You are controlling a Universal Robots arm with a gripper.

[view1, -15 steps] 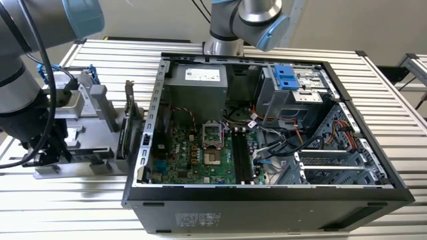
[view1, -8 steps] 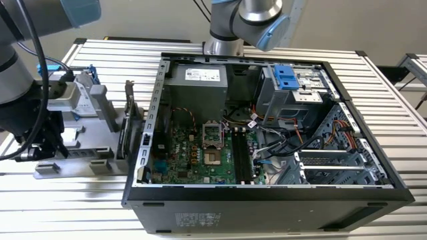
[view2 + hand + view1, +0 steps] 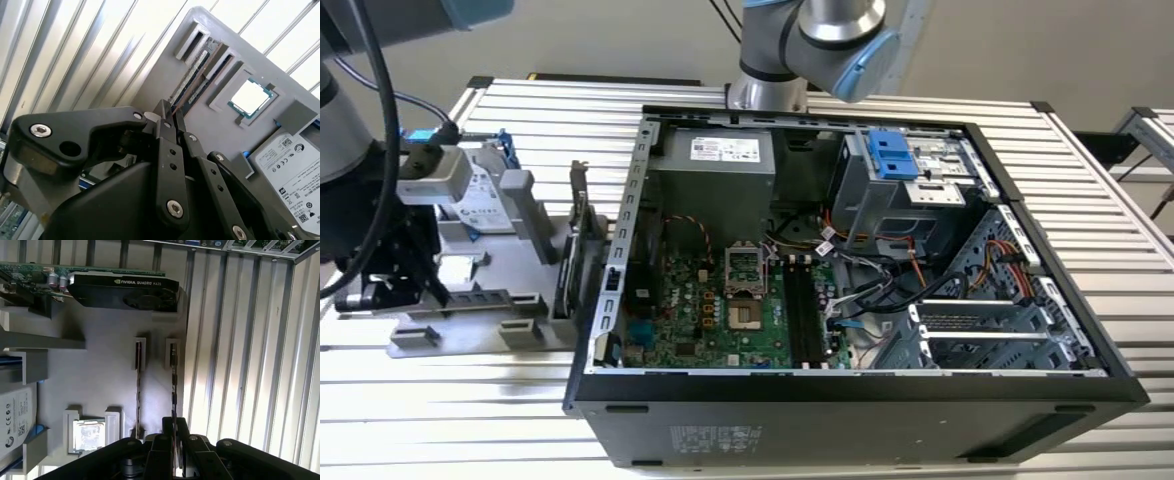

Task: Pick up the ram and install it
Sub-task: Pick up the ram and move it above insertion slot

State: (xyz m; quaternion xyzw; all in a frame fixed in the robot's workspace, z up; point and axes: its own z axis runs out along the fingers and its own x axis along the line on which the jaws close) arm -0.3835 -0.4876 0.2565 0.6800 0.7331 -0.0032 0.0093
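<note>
The ram was held above the grey tray, over the slot nearest the tray's outer side, next to the slatted table. From my station I saw the gripper at one end of it, its black fingers pressed together on the stick, one on each face. The ram was pinched, and as far as I could tell it was out of its slot.

A second stick of the same kind stood in the neighbouring slot, parallel and just beside the first, untouched. Further in on the tray, a processor chip lay flat in its own recess, and a silver-labelled hard drive sat beyond that. A larger black card stood along another edge of the tray.

In the exterior view the tray was on the exterior view's left of the open computer case, close against its side. The green motherboard lay exposed inside the case.
</note>
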